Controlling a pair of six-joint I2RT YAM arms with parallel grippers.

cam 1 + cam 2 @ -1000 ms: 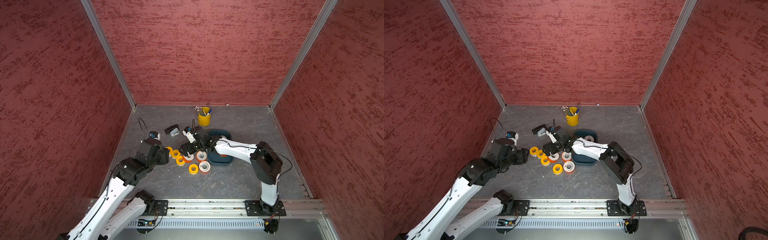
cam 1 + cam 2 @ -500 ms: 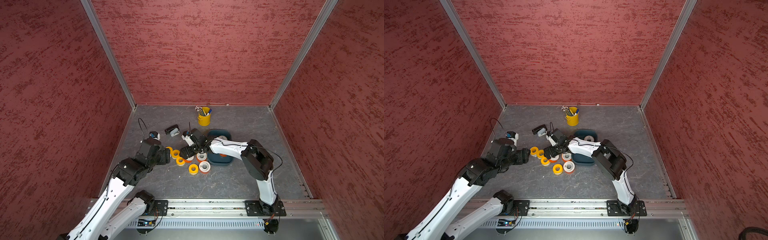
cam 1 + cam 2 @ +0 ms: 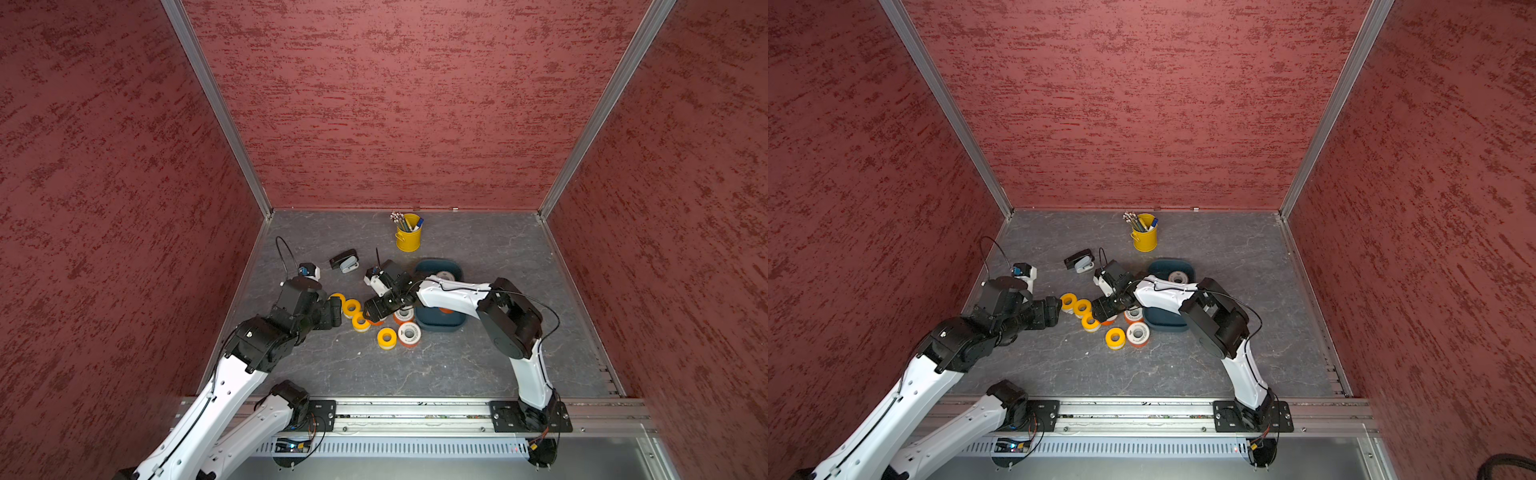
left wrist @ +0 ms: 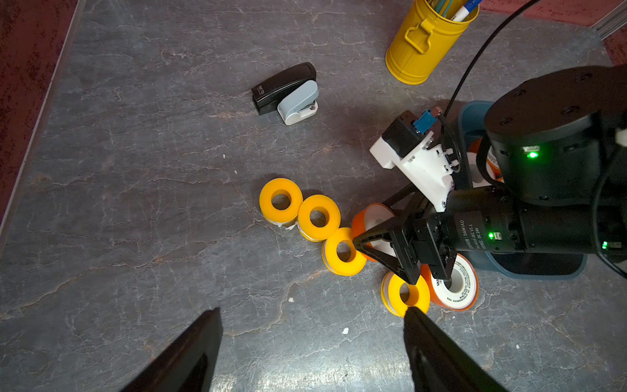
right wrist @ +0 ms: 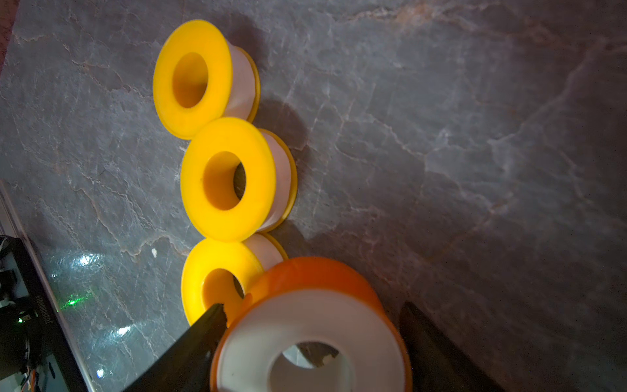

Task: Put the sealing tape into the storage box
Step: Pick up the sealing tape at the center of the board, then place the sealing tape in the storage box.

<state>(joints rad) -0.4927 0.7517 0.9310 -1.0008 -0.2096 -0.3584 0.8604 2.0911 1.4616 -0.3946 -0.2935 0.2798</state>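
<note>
Our right gripper (image 5: 312, 307) has dropped over an orange sealing tape roll (image 5: 315, 281), so a pick is starting. Its jaws flank the roll, but we cannot tell whether they pinch yet. Meanwhile our left gripper (image 4: 312, 309) has spread wider and is empty. The right wrist view misses the storage box (image 3: 440, 326). A top view shows it at 3 o'clock of that roll, already holding tape.

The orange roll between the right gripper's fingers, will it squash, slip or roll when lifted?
The orange roll looks like a rigid plastic spool, so the right gripper probably won't squash it. It lies flat, white face up, so rolling seems unlikely; its smooth curved side might slip. The yellow roll beside it may get nudged.
</note>
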